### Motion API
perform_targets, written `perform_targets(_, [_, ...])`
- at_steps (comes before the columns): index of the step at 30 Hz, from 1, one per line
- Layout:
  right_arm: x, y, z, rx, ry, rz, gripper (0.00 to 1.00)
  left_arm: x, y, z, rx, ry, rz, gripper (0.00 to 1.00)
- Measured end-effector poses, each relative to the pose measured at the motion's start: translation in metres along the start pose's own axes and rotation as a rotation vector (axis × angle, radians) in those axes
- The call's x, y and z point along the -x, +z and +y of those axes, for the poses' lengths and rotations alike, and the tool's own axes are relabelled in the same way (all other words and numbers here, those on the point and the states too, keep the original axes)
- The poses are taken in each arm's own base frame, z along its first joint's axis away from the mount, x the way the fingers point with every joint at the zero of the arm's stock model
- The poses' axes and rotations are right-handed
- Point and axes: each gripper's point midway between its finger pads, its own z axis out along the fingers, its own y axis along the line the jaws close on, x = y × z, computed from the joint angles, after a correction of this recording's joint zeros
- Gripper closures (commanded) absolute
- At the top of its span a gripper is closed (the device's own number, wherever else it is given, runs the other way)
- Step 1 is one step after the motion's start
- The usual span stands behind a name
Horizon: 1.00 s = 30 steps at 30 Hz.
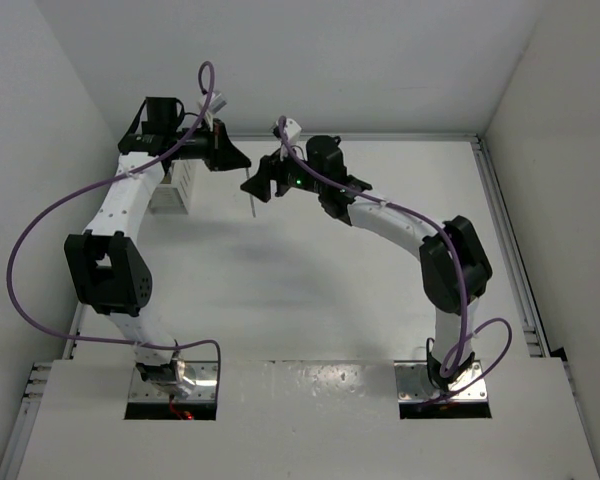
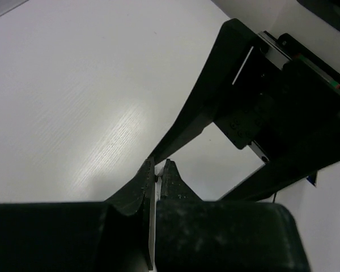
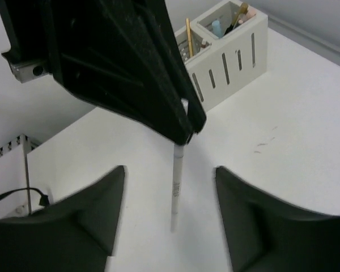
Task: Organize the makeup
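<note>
At the table's [image 1: 310, 290] far-left edge the white slatted box [image 3: 238, 56] stands under my left arm, with makeup sticks [image 3: 188, 35] upright in both compartments; bare tabletop runs from it to the right-hand rail. My left gripper [image 1: 242, 163] reaches rightward past the box, jaws pressed together on the top of a thin white stick [image 3: 175, 187] hanging upright. My right arm arcs in from the right, and my right gripper [image 3: 170, 170] is spread either side of that stick, not touching it
</note>
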Motion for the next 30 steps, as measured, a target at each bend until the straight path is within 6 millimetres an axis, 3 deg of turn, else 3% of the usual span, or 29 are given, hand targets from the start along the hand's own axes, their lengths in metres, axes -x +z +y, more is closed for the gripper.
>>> perform_targets(1, [-0.003,-0.001,-0.001,-0.002,0.007,0.007,0.2,0.0,0.0,0.002,0.014,0.001,0.002,1.0])
perform_targets(2, [-0.007,-0.001,-0.002,-0.008,0.009,0.013,0.0,-0.001,-0.001,0.006,0.034,0.002,0.004,1.0])
perform_targets(5, [-0.017,-0.005,-0.007,-0.041,0.016,0.034,0.0,0.0,-0.007,0.021,0.111,0.006,0.006,1.0])
perform_targets(8, [-0.022,-0.013,-0.014,-0.089,0.016,0.051,0.0,0.006,-0.026,0.053,0.275,0.028,0.003,1.0])
perform_targets(10, [-0.023,-0.021,-0.015,-0.117,0.007,0.061,0.0,0.017,-0.049,0.078,0.413,0.055,-0.009,1.0])
perform_targets(14, [-0.023,-0.044,-0.014,-0.159,-0.015,0.068,0.0,0.042,-0.115,0.126,0.704,0.105,-0.051,1.0])
perform_targets(17, [-0.025,-0.057,-0.015,-0.185,-0.028,0.073,0.0,0.049,-0.155,0.149,0.837,0.111,-0.085,1.0])
perform_targets(20, [-0.036,-0.065,-0.018,-0.206,-0.028,0.091,0.0,0.048,-0.18,0.167,0.918,0.112,-0.115,1.0])
perform_targets(25, [-0.069,-0.075,-0.026,-0.236,-0.008,0.17,0.0,0.03,-0.182,0.195,0.946,0.088,-0.131,1.0])
perform_targets(30, [-0.079,-0.082,-0.03,-0.253,-0.013,0.2,0.0,0.001,-0.167,0.221,0.928,0.044,-0.112,1.0])
